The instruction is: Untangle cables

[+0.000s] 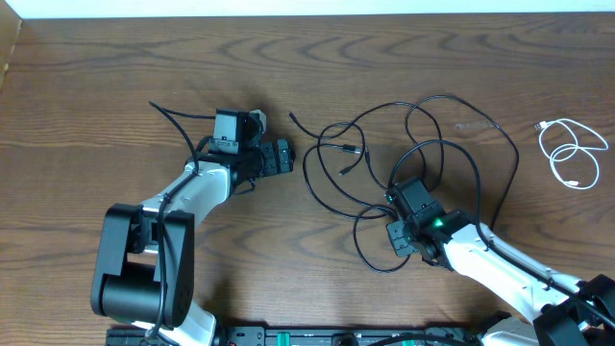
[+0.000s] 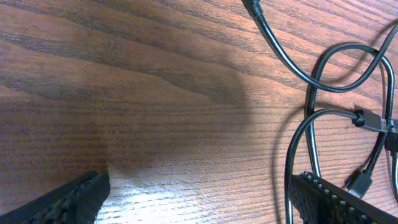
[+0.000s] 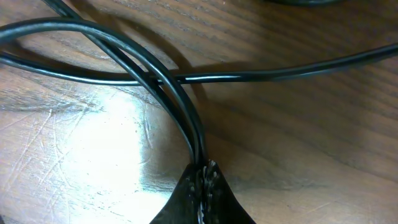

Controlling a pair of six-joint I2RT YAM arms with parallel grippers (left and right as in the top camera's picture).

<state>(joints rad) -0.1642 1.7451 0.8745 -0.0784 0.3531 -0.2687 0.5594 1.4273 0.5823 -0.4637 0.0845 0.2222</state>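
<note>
A tangle of black cables [image 1: 413, 154] loops over the middle of the wooden table. My right gripper [image 1: 394, 234] sits at the tangle's lower edge. In the right wrist view it [image 3: 204, 169] is shut on two black cable strands [image 3: 180, 106] that run side by side into the jaws, with a third strand crossing behind them. A white cable [image 1: 572, 154] is coiled at the far right. My left gripper [image 1: 282, 157] stands open left of the tangle. Its fingers [image 2: 336, 202] are spread over bare wood, with black cable loops [image 2: 317, 81] beside the right finger.
The table's [image 1: 96, 77] far edge runs along the top of the overhead view. Both arm bases stand at the near edge. Bare wood lies at the back left and between the two arms.
</note>
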